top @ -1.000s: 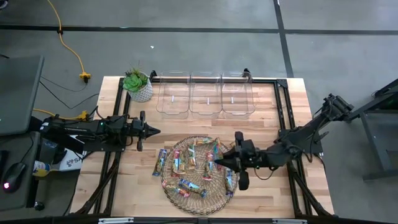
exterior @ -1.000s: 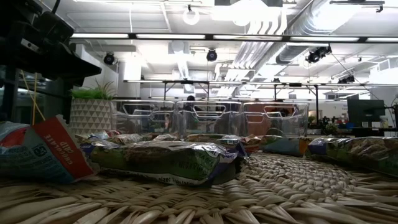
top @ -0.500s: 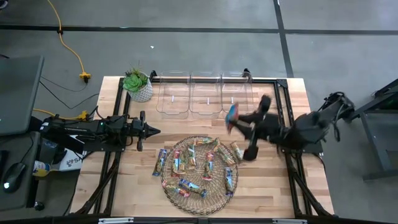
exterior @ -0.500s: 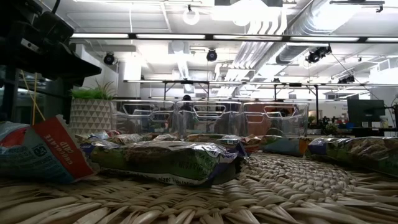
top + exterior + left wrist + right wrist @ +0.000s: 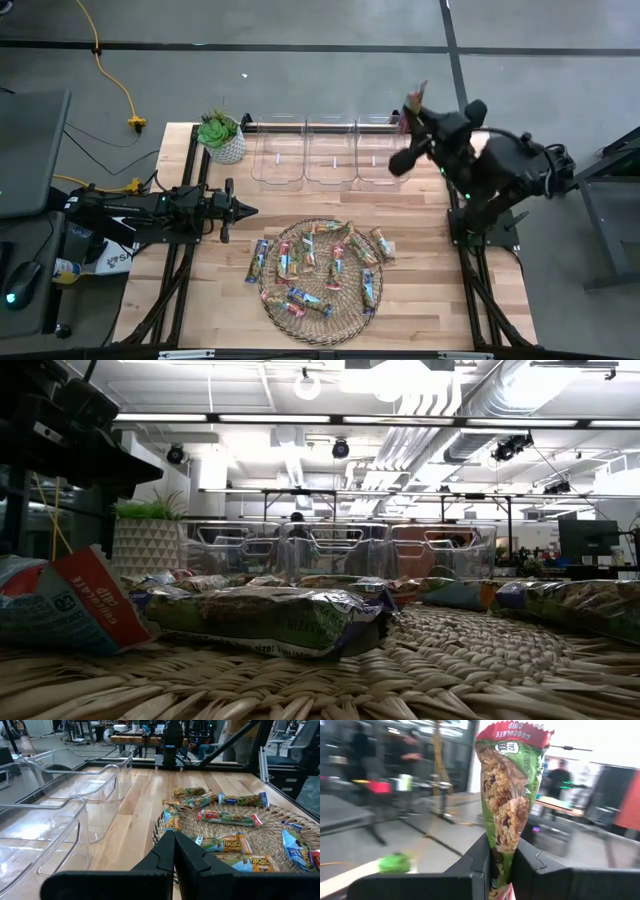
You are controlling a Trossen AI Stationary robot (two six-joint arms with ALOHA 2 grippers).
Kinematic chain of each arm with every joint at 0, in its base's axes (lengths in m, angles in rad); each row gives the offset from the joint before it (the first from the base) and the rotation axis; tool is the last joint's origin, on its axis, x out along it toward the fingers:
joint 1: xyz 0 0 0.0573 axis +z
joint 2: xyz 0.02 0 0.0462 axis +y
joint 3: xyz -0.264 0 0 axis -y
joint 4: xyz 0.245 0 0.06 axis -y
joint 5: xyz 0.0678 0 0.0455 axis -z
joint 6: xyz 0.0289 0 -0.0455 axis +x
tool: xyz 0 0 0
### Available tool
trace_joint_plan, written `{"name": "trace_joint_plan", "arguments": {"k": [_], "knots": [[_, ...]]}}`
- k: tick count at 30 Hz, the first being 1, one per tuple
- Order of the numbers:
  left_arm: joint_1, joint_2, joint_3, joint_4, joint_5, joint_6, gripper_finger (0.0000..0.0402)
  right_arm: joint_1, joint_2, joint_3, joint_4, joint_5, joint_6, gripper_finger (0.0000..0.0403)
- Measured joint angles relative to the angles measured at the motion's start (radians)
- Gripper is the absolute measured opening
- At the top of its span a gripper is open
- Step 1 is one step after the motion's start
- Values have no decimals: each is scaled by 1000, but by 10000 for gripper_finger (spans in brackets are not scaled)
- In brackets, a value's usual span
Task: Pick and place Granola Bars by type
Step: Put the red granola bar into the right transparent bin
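Several granola bars in blue, green and red wrappers lie flat on a round wicker mat; some rest on the wood beside it. The low view shows the bars close up. My right gripper is raised high over the far right corner of the table, behind the right clear bin, and is shut on a green bar with a red end. My left gripper waits shut, left of the mat, with its fingers pointing toward the bars. My right gripper pinches the green bar between its two fingers at the bar's lower end. The fingers lie along the bar, so most of its length stands out past the fingertips, red end foremost. The bar is lifted clear of the table.
Three clear bins stand in a row along the far edge, with nothing seen in them. A potted plant sits at the far left corner. Black frame rails run along the table's sides. People show in the room beyond.
My right gripper has risen from the mat's right side with the green bar in its fingers. It has swung toward the far right corner, climbing high and turning to point outward. The bars on the mat and my left arm have stayed put.
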Motion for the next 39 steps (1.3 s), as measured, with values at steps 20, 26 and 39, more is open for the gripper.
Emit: {"name": "trace_joint_plan", "arguments": {"k": [20,26,39], "knots": [[0,0,0,0,0,0,1,-349,1,0,-48,-95,96,56],[0,0,0,0,0,0,1,-468,7,0,-421,-348,501,44],[0,0,0,0,0,0,1,-813,187,0,-878,-917,878,41]]}}
